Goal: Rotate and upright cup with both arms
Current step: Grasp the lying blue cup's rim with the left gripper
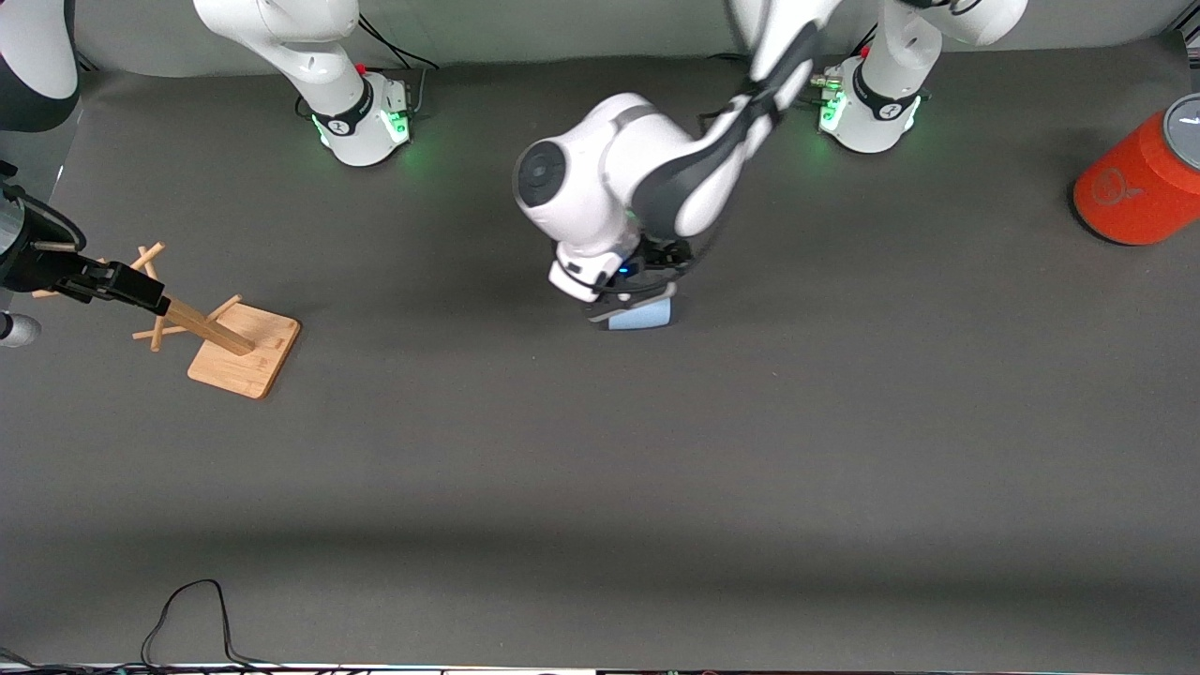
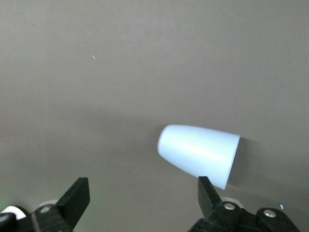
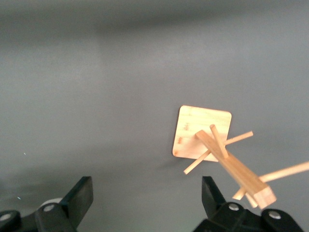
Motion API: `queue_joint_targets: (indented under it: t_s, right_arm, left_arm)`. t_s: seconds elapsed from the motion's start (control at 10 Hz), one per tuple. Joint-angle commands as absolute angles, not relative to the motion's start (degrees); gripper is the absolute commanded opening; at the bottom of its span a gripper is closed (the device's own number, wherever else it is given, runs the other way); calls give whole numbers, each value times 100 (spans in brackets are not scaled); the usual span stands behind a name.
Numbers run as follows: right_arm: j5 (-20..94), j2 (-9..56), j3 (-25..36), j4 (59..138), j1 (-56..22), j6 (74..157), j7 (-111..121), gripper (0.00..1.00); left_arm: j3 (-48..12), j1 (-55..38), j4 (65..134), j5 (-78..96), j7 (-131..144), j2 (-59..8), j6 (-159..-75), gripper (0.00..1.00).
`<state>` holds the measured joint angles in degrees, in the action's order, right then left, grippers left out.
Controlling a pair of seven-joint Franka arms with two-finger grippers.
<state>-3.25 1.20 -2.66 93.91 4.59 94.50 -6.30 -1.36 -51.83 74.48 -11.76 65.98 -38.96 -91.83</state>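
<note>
The pale-blue cup (image 1: 643, 316) lies on its side on the dark table mat near the middle. In the left wrist view the cup (image 2: 200, 153) shows its closed narrow end and its wider rim end. My left gripper (image 1: 634, 298) is well above the cup and partly hides it. It is open (image 2: 143, 193) and empty; the cup is not between the fingers. My right gripper (image 1: 141, 292) waits at the right arm's end of the table, above a wooden rack, open (image 3: 147, 193) and empty.
A wooden peg rack (image 1: 246, 349) on a square base stands at the right arm's end; it also shows in the right wrist view (image 3: 203, 133). A large orange cylinder (image 1: 1139, 187) with a grey top lies at the left arm's end. A black cable (image 1: 187, 609) loops at the table's near edge.
</note>
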Motion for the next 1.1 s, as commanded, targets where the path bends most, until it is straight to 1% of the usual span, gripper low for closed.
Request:
queue_joint_targets:
  t_s: [0.0, 0.3, 0.6, 0.8, 0.9, 1.0]
  right_arm:
    - [-237, -132, -237, 9615, 457, 9598, -256, 100]
    - [-229, -123, -220, 9615, 431, 9642, 149, 100]
    - [-18, -141, -211, 9615, 431, 9633, 167, 100]
    - [-18, -141, -228, 9607, 422, 9633, 167, 100]
    - [-18, -132, -220, 9615, 431, 9598, 167, 100]
    - [-26, -114, -211, 9554, 439, 9598, 176, 100]
  left_arm:
    - [-35, -5554, 7031, -1467, 6978, -4437, -9026, 100]
    - [-18, -5967, 6953, -1581, 7170, -4798, -9175, 100]
    - [-9, -6003, 6654, -1915, 7418, -5185, -9431, 100]
    - [26, -5994, 6636, -2029, 7418, -5221, -9431, 100]
    - [35, -5985, 6636, -2109, 7427, -5229, -9422, 97]
    - [44, -5985, 6636, -2214, 7427, -5229, -9370, 90]
